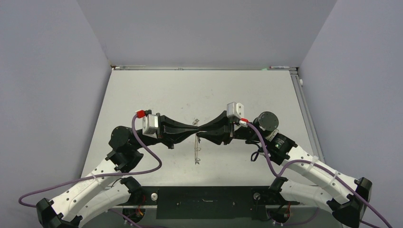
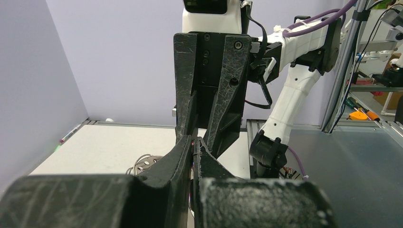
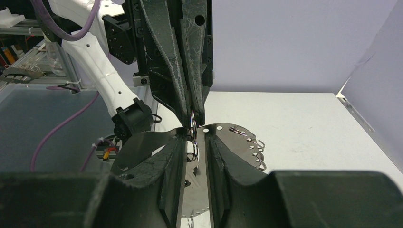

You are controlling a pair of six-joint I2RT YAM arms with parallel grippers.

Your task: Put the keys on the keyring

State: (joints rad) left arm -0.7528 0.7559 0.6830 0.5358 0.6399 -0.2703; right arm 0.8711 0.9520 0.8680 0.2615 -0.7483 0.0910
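Keyring [image 1: 196, 154] hangs edge-on to the top cam, off the table, at the spot where both grippers meet tip to tip, approx mid-table. It runs crosswise to the arms, w/ most of it showing on the near side of the tips.

Table [image 1: 237, 90]: pale grey, walled on 3 sides.

L arm [image 1: 90, 183] & R arm [image 1: 309, 166]: both reach inward from the near edge, w/ a purple cable [image 1: 142, 147] looped along each.

L gripper [image 1: 193, 130] [image 3: 194, 113]: fingers pressed fully together. In the R wrist view its tips come down onto a small wire ring [image 3: 193, 124] at the keyring's rim, so it looks pinched on the ring there.

R gripper [image 1: 201, 129] [image 3: 196, 137]: fingers stand a narrow gap apart, straddling the same small ring. Through the gap the flat shiny band of the keyring [image 3: 228, 129] shows behind. Can't tell if the pads actually clamp anything.

L wrist view: R gripper's tips [image 2: 194, 135] sit just above the L gripper's own [image 2: 195, 145], nearly touching. A bit of the keyring [image 2: 142, 164], w/ holes in it, peeks out left of the fingers.

Wire loops [image 3: 256, 151]: several along the band's far rim, sticking outward.

Keys: too small / hidden to pick out for sure.
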